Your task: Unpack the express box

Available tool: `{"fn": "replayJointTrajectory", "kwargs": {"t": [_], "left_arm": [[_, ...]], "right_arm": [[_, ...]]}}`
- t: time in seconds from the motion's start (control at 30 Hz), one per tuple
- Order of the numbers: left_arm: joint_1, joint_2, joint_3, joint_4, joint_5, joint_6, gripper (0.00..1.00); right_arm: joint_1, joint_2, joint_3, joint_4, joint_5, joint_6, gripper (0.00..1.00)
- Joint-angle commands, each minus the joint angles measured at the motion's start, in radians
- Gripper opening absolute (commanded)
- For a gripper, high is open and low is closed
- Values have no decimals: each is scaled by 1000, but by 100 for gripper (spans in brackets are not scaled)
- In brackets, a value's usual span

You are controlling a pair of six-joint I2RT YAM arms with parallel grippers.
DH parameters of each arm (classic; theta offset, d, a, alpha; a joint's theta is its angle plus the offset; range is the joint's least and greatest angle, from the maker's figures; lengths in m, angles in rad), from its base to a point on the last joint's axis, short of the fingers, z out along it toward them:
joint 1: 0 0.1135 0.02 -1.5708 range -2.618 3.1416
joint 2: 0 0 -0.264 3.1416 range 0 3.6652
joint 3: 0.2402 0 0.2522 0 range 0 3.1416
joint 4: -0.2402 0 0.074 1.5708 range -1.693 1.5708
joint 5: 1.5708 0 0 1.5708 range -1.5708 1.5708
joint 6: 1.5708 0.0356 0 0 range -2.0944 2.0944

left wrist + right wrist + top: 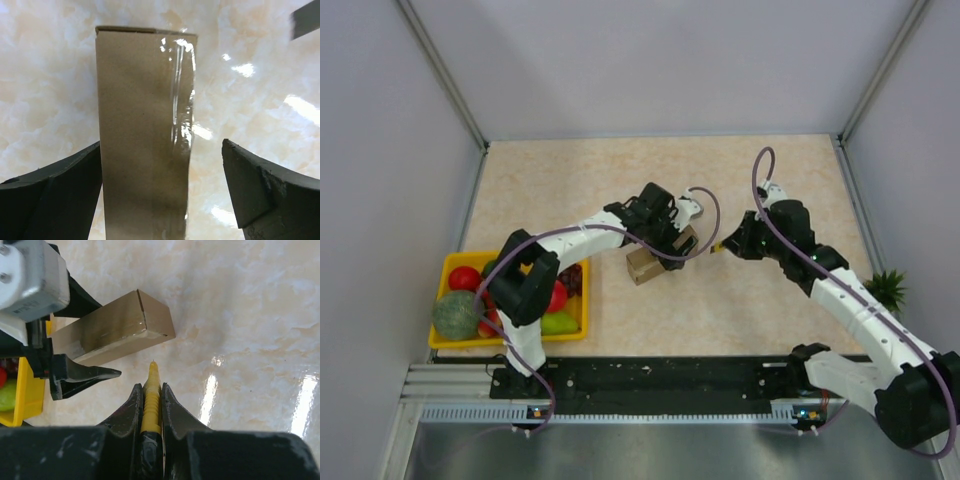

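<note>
The express box point(653, 263) sits near the middle of the worktop point(740, 180). It is plain brown, with a glossy strip of clear tape point(181, 100) running along its length. My left claw point(160, 150) is spread astride it, one finger at its side and the other standing off with pale worktop showing between. My right claw point(151, 387) is pressed together on a yellow tool point(152, 372), whose tip is just short of the box's end corner. The yellow fruit tray point(453, 261) lies well apart, by the left edge.
</note>
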Motion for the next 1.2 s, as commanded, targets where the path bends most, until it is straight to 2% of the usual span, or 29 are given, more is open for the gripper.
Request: {"fn": "replayJointTrajectory", "kwargs": {"t": [0.0, 0.17, 0.27, 0.37, 0.43, 0.47, 0.67, 0.83, 0.97, 1.03, 1.17], "left_arm": [[9, -116, 21, 83, 75, -59, 99], [22, -220, -41, 147, 32, -87, 99], [35, -291, -126, 224, -58, -122, 99], [63, -348, -204, 287, -225, -174, 99], [106, -354, -217, 252, -346, -272, 99], [127, -349, -220, 233, -351, -298, 99], [284, -297, -266, 133, -124, -440, 87], [286, -294, -324, 152, -25, -440, 86], [286, -282, -373, 179, 116, -422, 84], [286, -280, -394, 236, 247, -429, 84], [286, -302, -468, 378, 356, -493, 84]], "right_arm": [[-9, 32, 53, 22, -62, -12, 0], [1, 67, 30, 51, -91, 11, 0], [21, 91, -4, 103, -101, 54, 0], [48, 125, -26, 170, -102, 100, 0], [62, 162, -23, 210, -78, 124, 0], [71, 179, -18, 220, -72, 131, 0], [85, 306, 66, 282, -38, 157, 0], [87, 400, 167, 312, -41, 131, 0], [87, 485, 241, 339, -65, 128, 0], [96, 547, 298, 338, -99, 128, 0], [138, 639, 382, 325, -125, 108, 0]]}}
